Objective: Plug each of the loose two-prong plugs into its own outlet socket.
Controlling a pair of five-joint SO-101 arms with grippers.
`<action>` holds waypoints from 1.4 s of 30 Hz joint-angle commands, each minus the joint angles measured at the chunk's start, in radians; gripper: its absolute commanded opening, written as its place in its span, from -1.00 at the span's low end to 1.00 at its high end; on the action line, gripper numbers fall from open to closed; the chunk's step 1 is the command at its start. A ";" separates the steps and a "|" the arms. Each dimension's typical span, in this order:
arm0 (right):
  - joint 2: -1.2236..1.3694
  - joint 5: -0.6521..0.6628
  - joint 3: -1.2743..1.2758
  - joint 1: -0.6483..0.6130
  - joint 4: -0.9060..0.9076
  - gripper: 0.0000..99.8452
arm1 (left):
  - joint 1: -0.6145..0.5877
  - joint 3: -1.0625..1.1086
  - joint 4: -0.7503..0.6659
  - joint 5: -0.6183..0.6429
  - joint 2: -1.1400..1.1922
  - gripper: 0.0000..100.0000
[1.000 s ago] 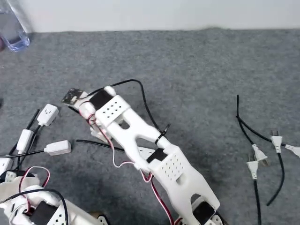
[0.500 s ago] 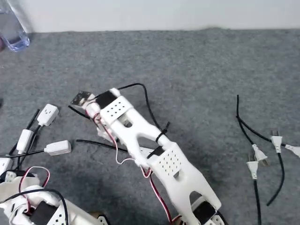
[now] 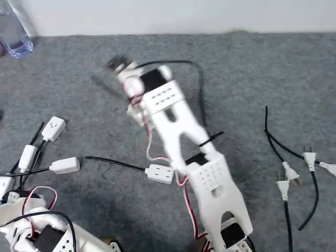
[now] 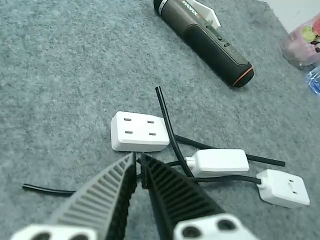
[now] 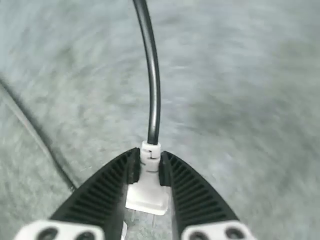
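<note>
My right gripper [image 5: 148, 172] is shut on a white two-prong plug [image 5: 147, 192], whose black cord [image 5: 151, 75] runs away over the carpet. Seen from above, that gripper [image 3: 118, 65] hangs over the mid-back carpet, far from the sockets. White outlet sockets lie at the left [image 3: 53, 127] [image 3: 65, 165] and one in the middle [image 3: 160, 173]. Four loose plugs [image 3: 290, 172] with black cords lie at the right. My left gripper [image 4: 138, 161] is shut, just short of a white outlet socket [image 4: 139, 132] with two slot pairs.
A dark cylindrical tool [image 4: 202, 32] lies beyond the sockets. Two more white socket blocks [image 4: 217, 161] [image 4: 283, 187] sit beside the left gripper. A clear bottle [image 3: 13, 31] stands at the back left corner. The white wall [image 3: 184, 16] bounds the carpet at the back.
The right arm has swung from the left sockets toward the back middle, carrying the plug and its cord. The middle outlet socket is now uncovered. The left arm has not moved.
</note>
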 commanded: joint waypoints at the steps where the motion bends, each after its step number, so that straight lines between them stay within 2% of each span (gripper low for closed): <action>1: -0.130 -0.152 -0.054 0.102 0.048 -0.98 | 0.005 -0.005 0.003 -0.009 -0.014 -0.97; 5: -0.219 -0.428 0.012 0.214 0.048 -0.98 | 0.005 -0.005 0.003 -0.009 -0.014 -0.97; 8: -0.329 -0.555 0.172 0.257 0.047 -0.98 | 0.005 -0.005 0.003 -0.009 -0.014 -0.97; 16: -0.615 -0.563 0.457 0.364 0.042 -0.98 | 0.005 -0.005 0.003 -0.009 -0.014 -0.97; 20: -0.734 -0.562 0.641 0.348 0.042 -0.98 | 0.006 -0.005 0.003 -0.009 -0.014 -0.97; 24: -0.789 -0.565 0.830 0.338 0.033 -0.98 | 0.006 -0.005 0.003 -0.009 -0.014 -0.97; 28: -0.797 -0.568 1.011 0.400 0.015 -0.98 | 0.006 -0.005 0.003 -0.009 -0.014 -0.97; 33: -0.799 -0.588 1.258 0.463 -0.128 -0.98 | 0.006 -0.005 0.003 -0.009 -0.014 -0.97; 39: -0.792 -0.862 1.505 0.579 -0.420 -0.98 | 0.006 -0.005 0.003 -0.009 -0.014 -0.97; 42: -0.792 -1.040 1.616 0.619 -0.559 -0.98 | 0.006 -0.005 0.003 -0.009 -0.014 -0.97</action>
